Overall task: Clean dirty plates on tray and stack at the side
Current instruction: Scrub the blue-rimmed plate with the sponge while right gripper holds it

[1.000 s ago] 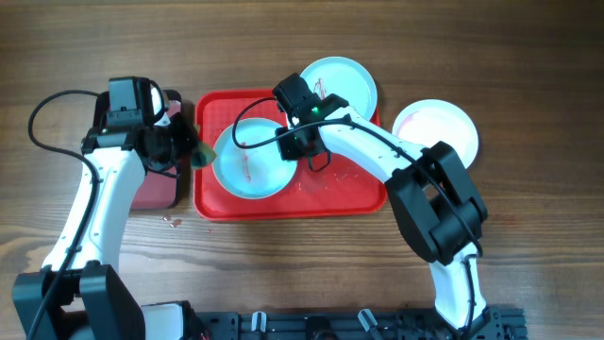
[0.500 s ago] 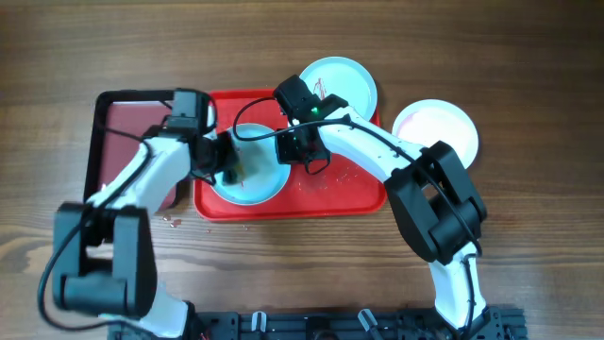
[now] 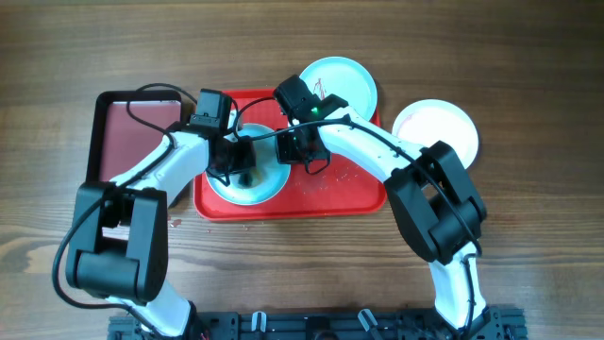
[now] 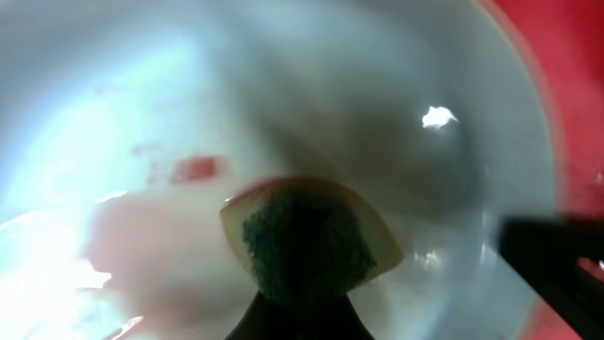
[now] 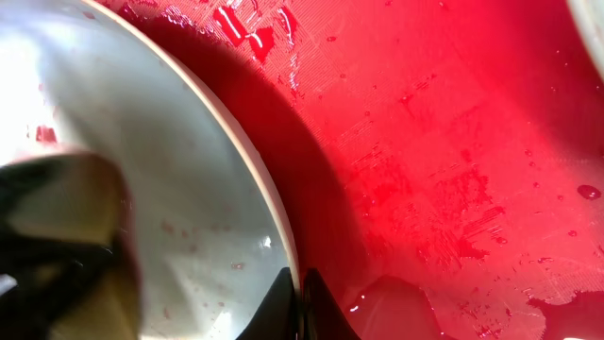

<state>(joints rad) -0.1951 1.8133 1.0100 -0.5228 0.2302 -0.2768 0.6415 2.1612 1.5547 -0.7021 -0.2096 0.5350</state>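
A pale blue plate lies on the left half of the red tray. My left gripper is shut on a green and yellow sponge and presses it on the plate's inside, where a red smear shows. My right gripper is shut on the plate's right rim. A second pale blue plate with red scribbles leans on the tray's back right corner. A white plate lies on the table to the right of the tray.
A narrower black-rimmed maroon tray sits left of the red tray. The red tray floor is wet with drops. A small wet spot lies on the wood in front of the maroon tray.
My left arm has swung right from over the maroon tray onto the blue plate, carrying the sponge to the plate's middle. My right gripper has stayed on the rim.
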